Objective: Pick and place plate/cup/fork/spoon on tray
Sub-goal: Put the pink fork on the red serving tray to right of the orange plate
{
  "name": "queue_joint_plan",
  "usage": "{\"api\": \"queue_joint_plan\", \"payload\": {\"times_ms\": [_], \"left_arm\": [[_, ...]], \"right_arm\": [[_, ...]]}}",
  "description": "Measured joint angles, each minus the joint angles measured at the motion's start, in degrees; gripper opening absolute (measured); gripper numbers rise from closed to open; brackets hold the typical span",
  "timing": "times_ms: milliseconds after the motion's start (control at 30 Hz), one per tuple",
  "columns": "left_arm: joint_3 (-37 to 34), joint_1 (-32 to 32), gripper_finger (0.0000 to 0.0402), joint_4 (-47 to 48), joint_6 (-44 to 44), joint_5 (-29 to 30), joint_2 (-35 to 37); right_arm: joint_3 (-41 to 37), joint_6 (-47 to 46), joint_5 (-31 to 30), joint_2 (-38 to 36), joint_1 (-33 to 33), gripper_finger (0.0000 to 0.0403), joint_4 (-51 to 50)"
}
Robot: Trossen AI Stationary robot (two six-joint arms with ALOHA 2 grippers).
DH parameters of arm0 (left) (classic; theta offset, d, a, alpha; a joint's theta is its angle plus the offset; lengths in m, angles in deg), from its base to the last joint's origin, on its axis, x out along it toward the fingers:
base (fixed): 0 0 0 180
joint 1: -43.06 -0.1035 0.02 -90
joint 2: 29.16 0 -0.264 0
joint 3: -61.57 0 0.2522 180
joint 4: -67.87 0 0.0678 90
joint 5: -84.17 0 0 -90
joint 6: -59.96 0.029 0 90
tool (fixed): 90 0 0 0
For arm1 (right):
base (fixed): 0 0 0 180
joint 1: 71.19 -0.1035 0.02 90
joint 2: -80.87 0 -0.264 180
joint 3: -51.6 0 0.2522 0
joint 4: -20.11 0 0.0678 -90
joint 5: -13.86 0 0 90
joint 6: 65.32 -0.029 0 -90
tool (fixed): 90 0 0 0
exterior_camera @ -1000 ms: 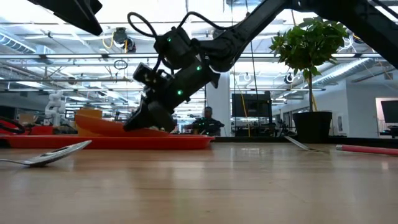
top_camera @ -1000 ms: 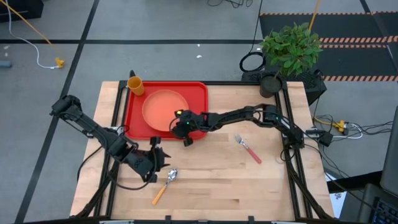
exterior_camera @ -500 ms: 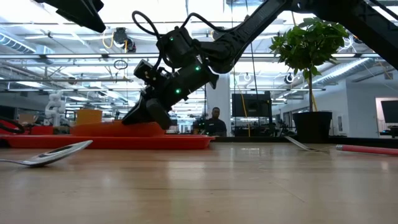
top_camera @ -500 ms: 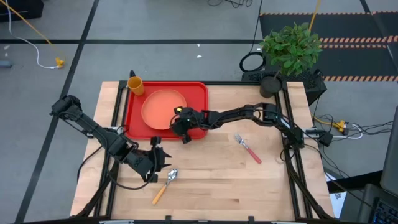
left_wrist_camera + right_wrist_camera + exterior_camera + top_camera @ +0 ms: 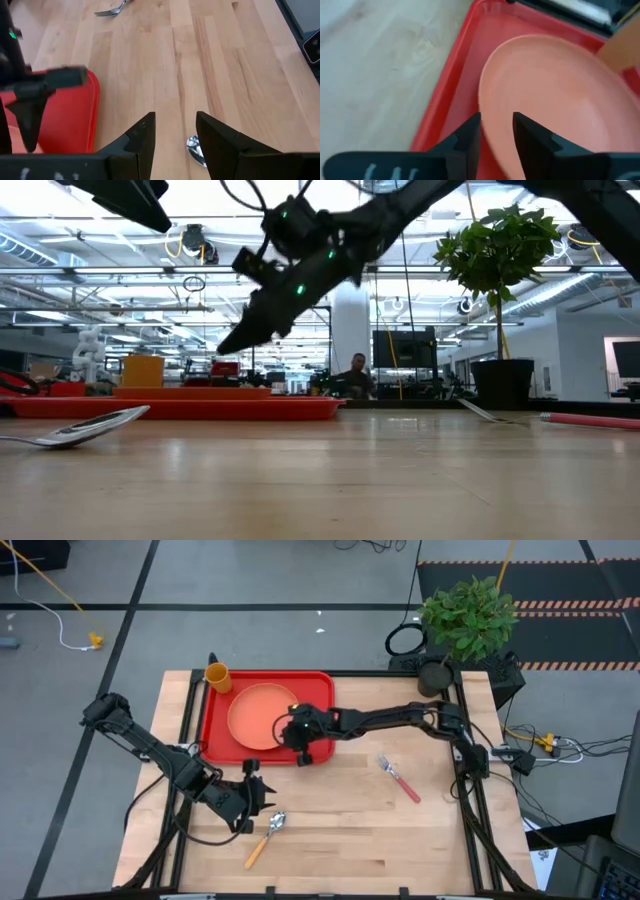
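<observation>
The orange-salmon plate (image 5: 255, 715) lies flat on the red tray (image 5: 318, 690), in its middle. My right gripper (image 5: 285, 728) hangs above the plate's right edge, clear of it in the low view (image 5: 228, 345), its fingers a little apart and empty (image 5: 496, 125). The yellow-orange cup (image 5: 217, 675) stands at the tray's far left corner. The orange-handled spoon (image 5: 265, 837) lies on the wood near the front edge. My left gripper (image 5: 258, 808) is open above its bowl (image 5: 195, 149). The pink-handled fork (image 5: 400, 779) lies on the table's right half.
A potted plant (image 5: 462, 620) stands at the table's far right corner. There is bare wood between the tray and the fork, and along the front edge to the right of the spoon. A person shows far behind the table (image 5: 357, 372).
My right gripper has lowered the plate from a tilt, its left edge raised, until it lies flat on the tray. It has let go and risen clear of the plate.
</observation>
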Motion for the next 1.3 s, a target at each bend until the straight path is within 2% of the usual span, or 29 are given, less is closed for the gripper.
{"api": "queue_joint_plan", "payload": {"times_ms": [167, 367, 533, 667, 967, 1133, 1300], "left_arm": [[0.00, 0.00, 0.0145, 0.00, 0.91, 0.00, 0.00], [0.00, 0.00, 0.0145, -0.21, 0.90, 0.00, -0.02], [0.00, 0.00, 0.0145, -3.85, 0.89, 0.06, -0.02], [0.00, 0.04, 0.0145, -6.52, 0.88, 0.07, -0.02], [0.00, 0.04, 0.0145, -7.63, 0.34, 0.09, -0.04], [-0.02, 0.04, 0.0145, -9.60, 0.38, 0.09, -0.04], [-0.02, 0.04, 0.0145, -10.78, 0.76, 0.09, -0.33]], "right_arm": [[0.00, -10.20, -0.51, -3.93, -0.53, 0.0125, -12.39], [-0.79, -18.83, -8.31, -6.62, -5.07, 0.0136, -23.88], [-6.43, -23.28, -17.20, -10.61, -11.33, 0.0139, -24.69], [-11.88, -28.96, -23.71, -17.03, -16.45, 0.0139, -24.46], [-29.74, -49.86, -33.25, -34.82, -28.08, 0.0139, -24.39], [-38.83, -62.72, -33.23, -41.30, -34.59, 0.0139, -24.27], [-43.92, -72.89, -33.44, -42.13, -40.15, 0.0139, -25.37]]}}
